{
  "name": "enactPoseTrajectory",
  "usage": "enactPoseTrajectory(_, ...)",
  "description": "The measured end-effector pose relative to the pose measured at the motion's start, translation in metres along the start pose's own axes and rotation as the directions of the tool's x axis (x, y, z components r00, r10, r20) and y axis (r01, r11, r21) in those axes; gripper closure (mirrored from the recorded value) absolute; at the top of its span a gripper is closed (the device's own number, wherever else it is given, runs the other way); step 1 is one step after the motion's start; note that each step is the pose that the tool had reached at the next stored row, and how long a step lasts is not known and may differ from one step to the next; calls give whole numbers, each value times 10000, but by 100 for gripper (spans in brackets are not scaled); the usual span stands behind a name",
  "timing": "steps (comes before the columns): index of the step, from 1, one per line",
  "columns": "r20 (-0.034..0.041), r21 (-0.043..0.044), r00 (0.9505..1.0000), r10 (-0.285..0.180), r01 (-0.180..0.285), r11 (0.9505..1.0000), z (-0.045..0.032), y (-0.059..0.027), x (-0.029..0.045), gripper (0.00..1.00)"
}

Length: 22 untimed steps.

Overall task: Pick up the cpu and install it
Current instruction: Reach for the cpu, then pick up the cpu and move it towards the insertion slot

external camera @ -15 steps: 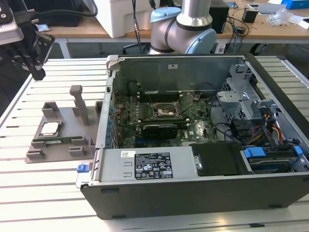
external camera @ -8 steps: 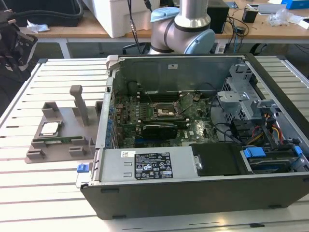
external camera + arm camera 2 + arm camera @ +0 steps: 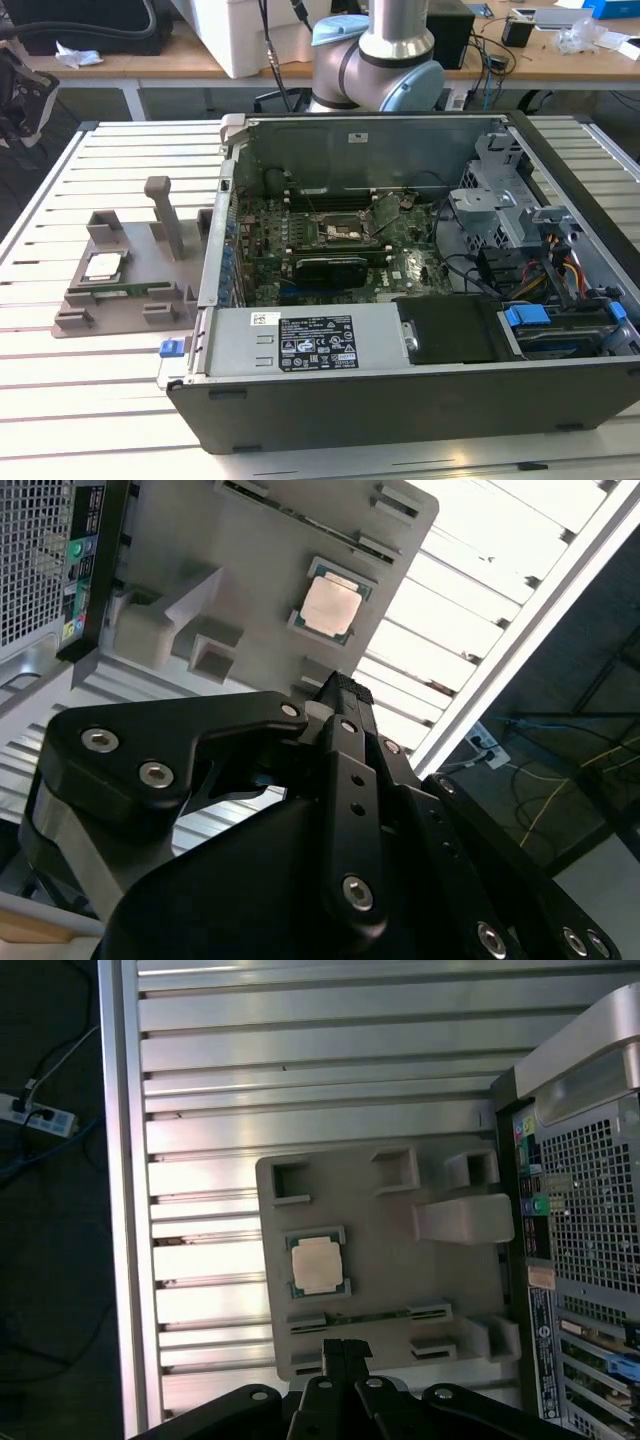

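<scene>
1. Above the grey holder tray point(image 3: 390, 1280), the gripper point(image 3: 346, 1344) hangs with its two black fingers pressed together and nothing between them. It's clenched on empty air.
2. In both wrist views the fingertips point(image 3: 345, 687) line up over the tray's edge, near the cpu point(image 3: 318, 1264) but clearly apart from it. No contact there.
3. And there's the cpu, silver top facing up, seated flat in its square pocket in the tray. The thin green rim shows around it in the second wrist view point(image 3: 331, 607).
4. Just beside that pocket, a thin green strip point(image 3: 370, 1315) lies along a slot in the tray.
5. The tray has raised blocks and one tall upright post point(image 3: 165, 215), seen in the exterior view.
6. From that view the tray sits on the slatted metal table point(image 3: 100, 400) at the exterior view's left, with the cpu point(image 3: 103, 266) on it, just beside the open computer case point(image 3: 400, 400).
7. Inside the case lies the green motherboard point(image 3: 300, 235), with the black socket frame point(image 3: 338, 232) near its middle, well apart from the cpu.
8. The grey arm point(image 3: 385, 50) rises behind the case.
9. Off the table's edge, a white power strip point(image 3: 35, 1115) and cables lie on the dark floor.
</scene>
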<state>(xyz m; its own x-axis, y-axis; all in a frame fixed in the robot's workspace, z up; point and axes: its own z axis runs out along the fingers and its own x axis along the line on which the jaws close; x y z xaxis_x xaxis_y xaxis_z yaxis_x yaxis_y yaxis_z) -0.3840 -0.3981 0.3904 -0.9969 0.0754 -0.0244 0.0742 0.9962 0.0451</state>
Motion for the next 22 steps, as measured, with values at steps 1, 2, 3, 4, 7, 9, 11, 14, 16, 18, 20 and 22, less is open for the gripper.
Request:
enactPoseTrajectory(1,0,0,10000,0,0,10000,0,-2,24,89)
enactPoseTrajectory(2,0,0,10000,0,0,10000,0,-3,44,89)
enactPoseTrajectory(3,0,0,10000,0,0,10000,0,-5,67,89)
enactPoseTrajectory(4,-1,0,10000,-1,1,10000,-1,-7,92,89)
enactPoseTrajectory(7,0,-1,10000,-1,1,10000,-1,-7,100,89)
enactPoseTrajectory(9,-1,0,10000,-1,1,10000,-1,-8,100,89)
enactPoseTrajectory(11,-1,0,10000,-1,1,10000,-1,-8,100,89)
enactPoseTrajectory(14,-1,0,10000,-1,1,10000,-1,-8,101,58)
enactPoseTrajectory(16,0,0,10000,-1,1,10000,-1,-8,101,47)
enactPoseTrajectory(18,8,137,10000,-2,2,9999,-1,-7,104,40)
enactPoseTrajectory(20,40,635,9999,-108,106,9979,0,0,102,40)
enactPoseTrajectory(22,31,675,9992,-391,388,9970,1,4,103,40)
